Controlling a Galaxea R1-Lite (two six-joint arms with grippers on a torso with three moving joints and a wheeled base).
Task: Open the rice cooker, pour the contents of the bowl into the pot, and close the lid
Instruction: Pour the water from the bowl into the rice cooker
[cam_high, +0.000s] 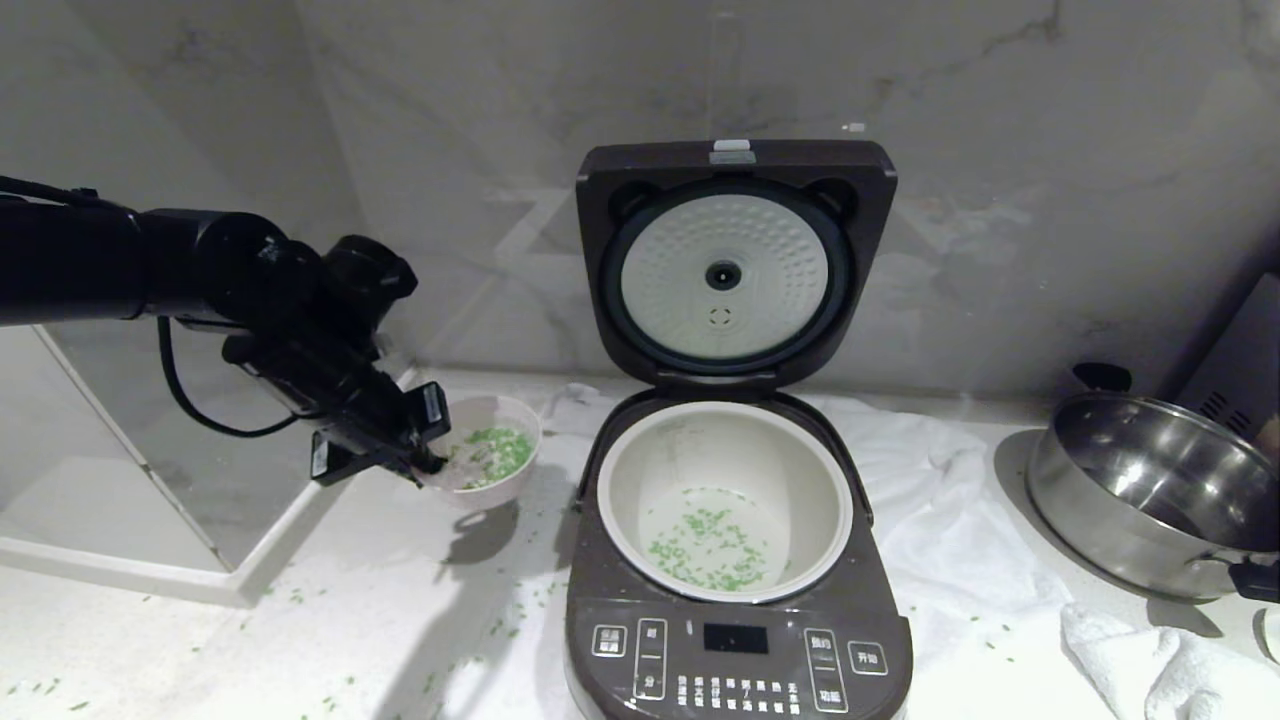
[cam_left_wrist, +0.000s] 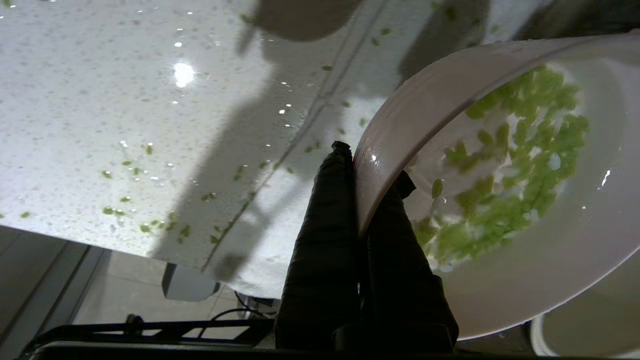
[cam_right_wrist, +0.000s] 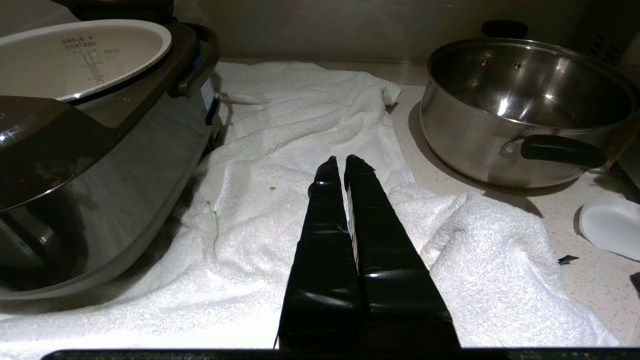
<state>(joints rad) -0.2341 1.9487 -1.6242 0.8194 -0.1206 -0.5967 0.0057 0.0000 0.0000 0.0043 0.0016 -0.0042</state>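
- Rice cooker (cam_high: 738, 640): centre of counter, sitting on a white towel (cam_high: 950, 500). Lid (cam_high: 735, 265) up, leaning back toward wall, pale dimpled plate facing fwd. Step 1 (open) = done.
- Pot (cam_high: 725, 495): seated in cooker, exposed. Scatter of green bits (cam_high: 712, 550) on its floor, thin layer only. Judged: some contents already in the pot, not all.
- Bowl (cam_high: 490, 455): to robot's left of cooker, near but apart from it, not over the pot. Appears lifted off counter (shadow below it) – judgement, contact w/ counter not fully clear. Slightly tilted.
- Bowl contents (cam_left_wrist: 505, 170): sizeable clump of green grains remains inside, w/ some wet-looking film. Pour = incomplete.
- Left gripper (cam_high: 425, 462): pinched tight on bowl rim, one finger outside wall, one inside; left wrist view confirms rim wedged between fingers (cam_left_wrist: 325, 210).
- Right gripper (cam_right_wrist: 345, 162): fingers together, holding nothing, parked well above counter height, pointing toward towel betw. cooker and steel pan (cam_right_wrist: 530, 110). Idle.
- Spillage: loose green bits on counter (cam_high: 300, 600) in front of and left of cooker. Housekeeping defect; not recoverable by pouring.
- Remaining, as judged: carry bowl over pot mouth, tip out rest, set bowl down, swing lid shut.
- Risk: rim-only grip on a wet bowl – may slip or rotate on tipping; more spill likely if tipped short of pot edge.
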